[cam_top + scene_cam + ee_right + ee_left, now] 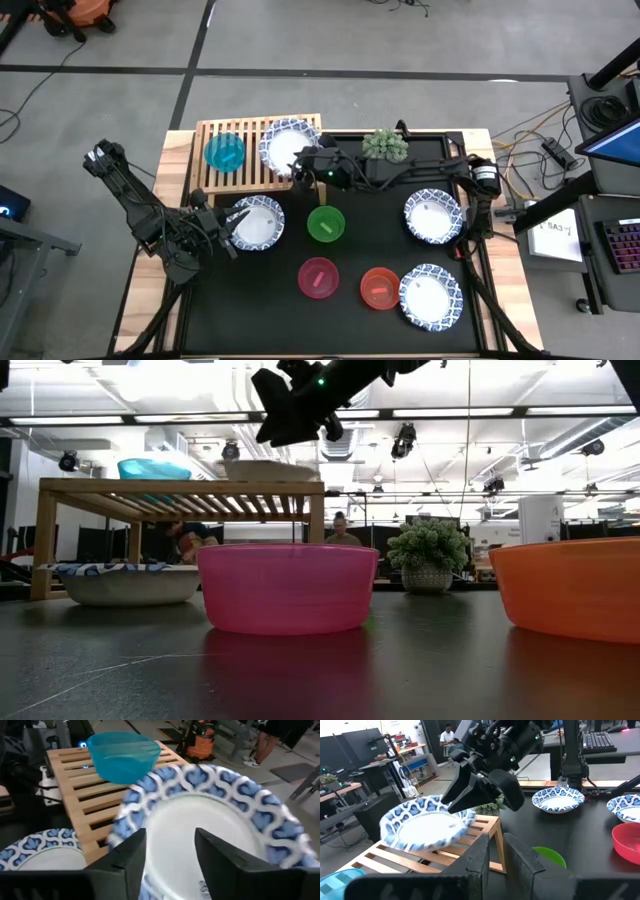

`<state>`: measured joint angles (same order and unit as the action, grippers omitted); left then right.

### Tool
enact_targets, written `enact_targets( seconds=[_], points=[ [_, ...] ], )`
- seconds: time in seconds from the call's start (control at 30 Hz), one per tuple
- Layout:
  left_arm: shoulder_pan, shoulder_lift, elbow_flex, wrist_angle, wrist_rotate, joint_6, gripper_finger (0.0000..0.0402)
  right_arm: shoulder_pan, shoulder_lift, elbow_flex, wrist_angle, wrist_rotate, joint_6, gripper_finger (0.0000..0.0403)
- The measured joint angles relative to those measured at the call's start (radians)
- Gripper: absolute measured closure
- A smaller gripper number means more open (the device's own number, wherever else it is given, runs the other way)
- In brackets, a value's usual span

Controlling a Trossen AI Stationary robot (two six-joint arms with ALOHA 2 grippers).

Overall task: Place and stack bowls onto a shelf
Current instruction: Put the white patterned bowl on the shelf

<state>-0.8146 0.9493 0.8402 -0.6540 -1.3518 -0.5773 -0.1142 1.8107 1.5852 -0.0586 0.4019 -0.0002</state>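
The wooden shelf (pixel 255 150) stands at the far left part of the black mat (pixel 250 310). On its slatted top sits the teal bowl (pixel 225 152), upright and with nothing inside. Just beside it, on the right half of the shelf, is a white bowl with a blue patterned rim (pixel 288 148). This bowl is also bare inside. The right gripper (pixel 303 168) reaches across the table to it, and its two fingers are on the near rim of the bowl, one over the inner side and one under, but the jaws are open and do not hold the rim. In the left wrist view the bowl looks a little tilted on the slats.

The left gripper (pixel 232 232) is low at the left side of the mat, at the edge of a second patterned bowl (pixel 257 222) which lies in front of the shelf. Its jaws stand a little apart, and I cannot tell if they touch this bowl.

In the middle of the mat is the green bowl (pixel 326 224), nearer are the pink bowl (pixel 318 277) and the red bowl (pixel 379 288), all apart from each other. Two more patterned bowls lie on the right side, one far (pixel 433 216) and one near (pixel 431 296), the near one just beside the red bowl. A small potted plant (pixel 385 146) stands at the far edge.
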Motion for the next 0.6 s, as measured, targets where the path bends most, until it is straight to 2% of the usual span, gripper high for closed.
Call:
enact_targets(
  seconds=[0.2, 0.33, 0.47, 0.6],
  points=[
    [0.000, 0.000, 0.000, 0.001, 0.000, 0.004, 0.0364, 0.021, -0.041, 0.000, -0.058, -0.010, 0.035, 0.0215],
    [0.000, 0.000, 0.000, 0.001, 0.000, 0.004, 0.0364, 0.031, -0.112, 0.026, -0.253, 0.008, 0.106, 0.0226],
    [0.000, 0.000, 0.000, 0.004, 0.000, 0.010, 0.0364, 0.012, -0.174, 0.035, -0.465, 0.058, 0.181, 0.0273],
    [0.000, 0.000, 0.000, 0.003, 0.000, 0.011, 0.0364, -0.008, -0.178, 0.017, -0.540, 0.029, 0.211, 0.0344]
  ],
)
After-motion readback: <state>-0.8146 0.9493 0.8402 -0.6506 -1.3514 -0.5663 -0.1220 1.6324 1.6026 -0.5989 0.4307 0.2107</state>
